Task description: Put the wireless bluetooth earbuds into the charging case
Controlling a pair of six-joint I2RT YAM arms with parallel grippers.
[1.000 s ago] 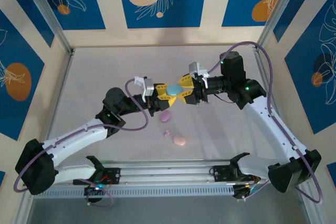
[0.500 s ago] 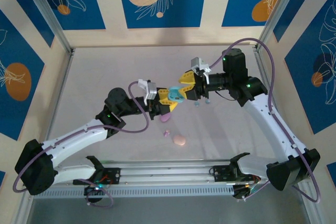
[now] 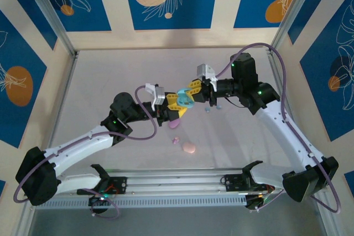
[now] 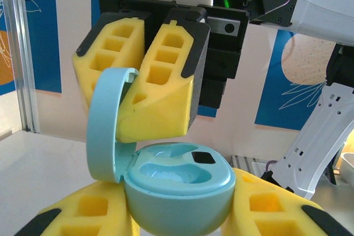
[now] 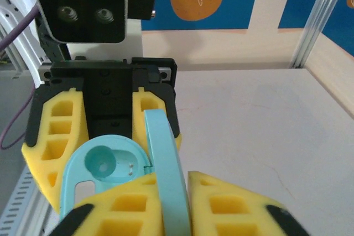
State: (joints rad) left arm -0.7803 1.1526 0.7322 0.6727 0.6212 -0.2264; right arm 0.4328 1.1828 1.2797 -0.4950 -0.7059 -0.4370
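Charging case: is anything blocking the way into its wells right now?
Nothing covers them: the lid is hinged up, pinched in the right gripper, and the charging case, held by the left gripper, shows bare wells. The right gripper's yellow fingers overhang the hinge side.

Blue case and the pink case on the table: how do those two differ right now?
The blue case is held in the air, its base in the left gripper and its lid pinched by the right gripper; the pink case lies free on the table. The blue case's lid stands open; the pink case looks closed. Both are smooth pastel ovals.
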